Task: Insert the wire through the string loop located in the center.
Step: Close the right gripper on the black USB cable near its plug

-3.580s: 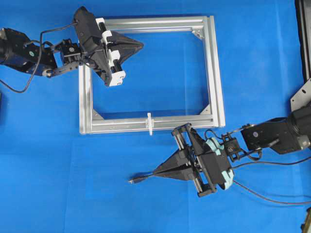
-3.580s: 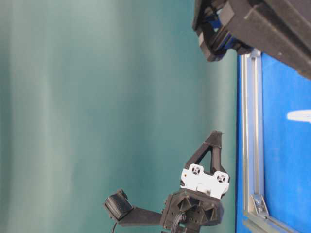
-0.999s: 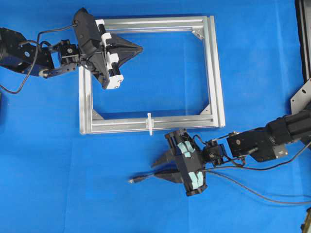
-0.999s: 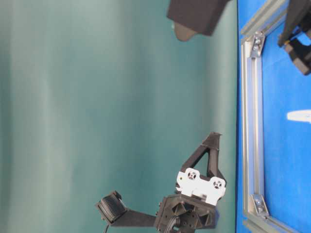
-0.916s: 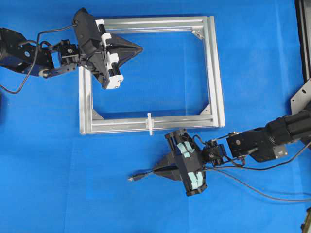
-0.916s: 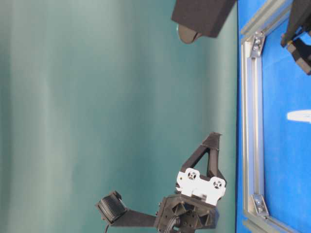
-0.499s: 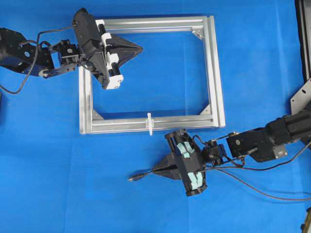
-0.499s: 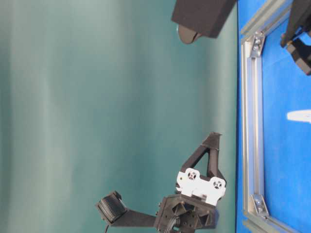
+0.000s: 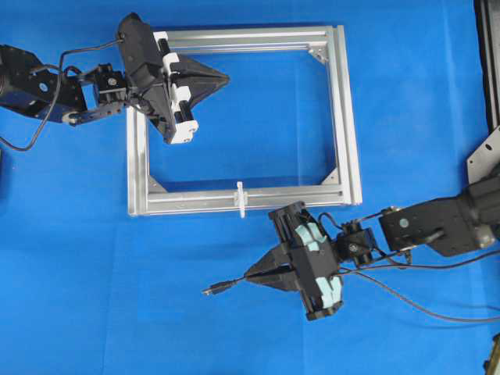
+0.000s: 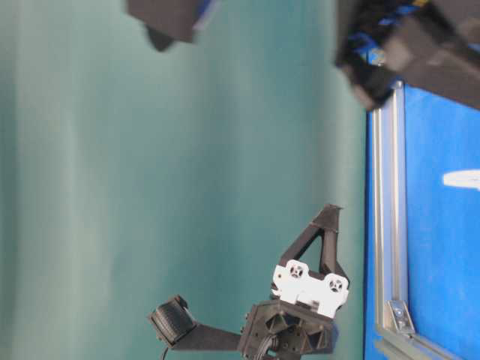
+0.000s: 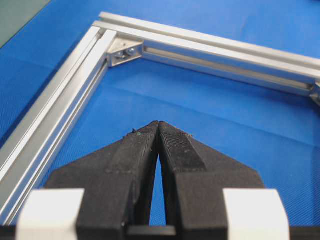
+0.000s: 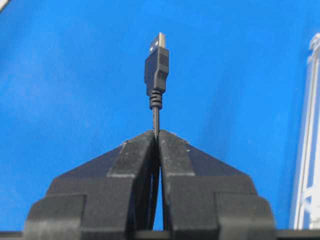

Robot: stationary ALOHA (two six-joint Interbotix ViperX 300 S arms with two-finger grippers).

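Brushed-metal frame (image 9: 344,117) on matt blue cloth (image 9: 78,273).

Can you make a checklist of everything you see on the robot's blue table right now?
Surface: blue cloth, covering the table.
Job's things: the wire trails right across the cloth; its plug sticks out past the right gripper's tips. The string loop stands on the near bar of the silver frame, with nothing through it.
Clutter: nothing seen.
Grippers: left gripper shut and empty, over the frame's upper left part. Right gripper shut on the wire just behind the plug, below the frame.
Cables: thin black leads run along both arms.
Surroundings: teal backdrop in the table-level view; dark hardware at the right edge of the overhead view.
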